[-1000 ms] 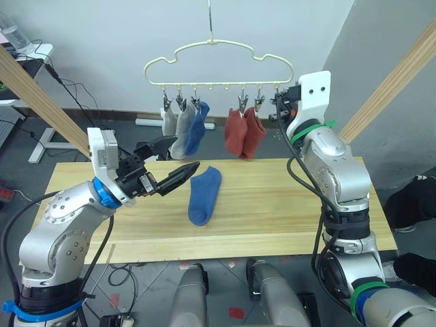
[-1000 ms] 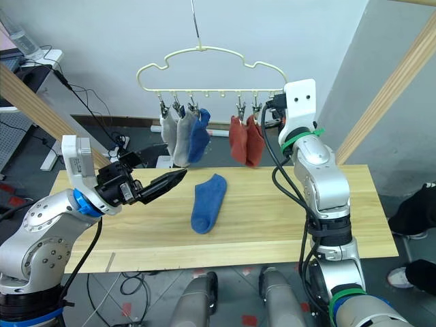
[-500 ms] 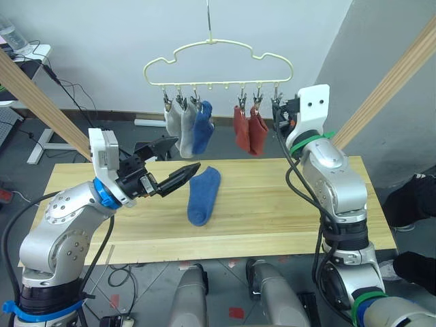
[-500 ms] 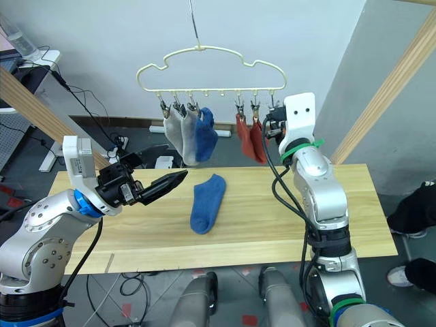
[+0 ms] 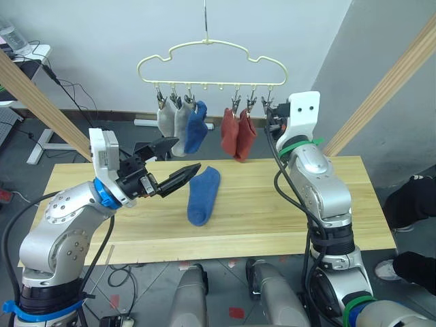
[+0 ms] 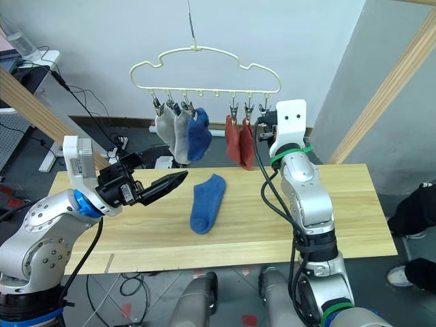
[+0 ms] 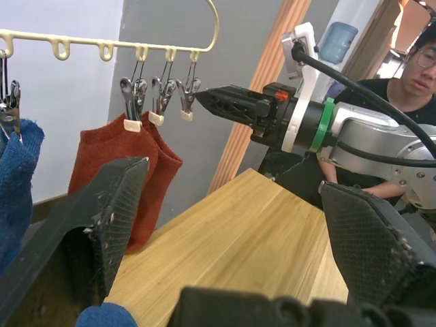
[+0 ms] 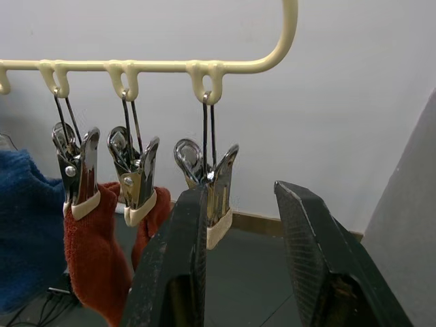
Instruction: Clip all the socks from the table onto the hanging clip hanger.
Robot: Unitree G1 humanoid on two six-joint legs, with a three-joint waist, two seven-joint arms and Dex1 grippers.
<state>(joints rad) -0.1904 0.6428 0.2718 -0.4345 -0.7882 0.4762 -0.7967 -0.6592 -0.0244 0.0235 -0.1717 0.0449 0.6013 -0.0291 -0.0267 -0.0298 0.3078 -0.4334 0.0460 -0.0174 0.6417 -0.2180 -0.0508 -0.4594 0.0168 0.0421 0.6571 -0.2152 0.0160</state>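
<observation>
This looks like a robotics lab or test room. Bare white walls (image 5: 102,34) meet a grey tiled floor (image 5: 20,146) strewn with loose cables (image 5: 75,92). A plain plank table (image 5: 272,204) stands between slanted wooden poles (image 5: 388,82). A water cooler bottle (image 7: 336,42) and a seated person (image 7: 415,65) show behind.

Bare table (image 5: 286,197) right of the loose blue sock (image 5: 203,194); hung socks (image 5: 235,133) crowding above

Person with glasses (image 7: 424,58) at 2 o'clock; water bottle (image 7: 332,42) at 1; hanger at 10.
</observation>
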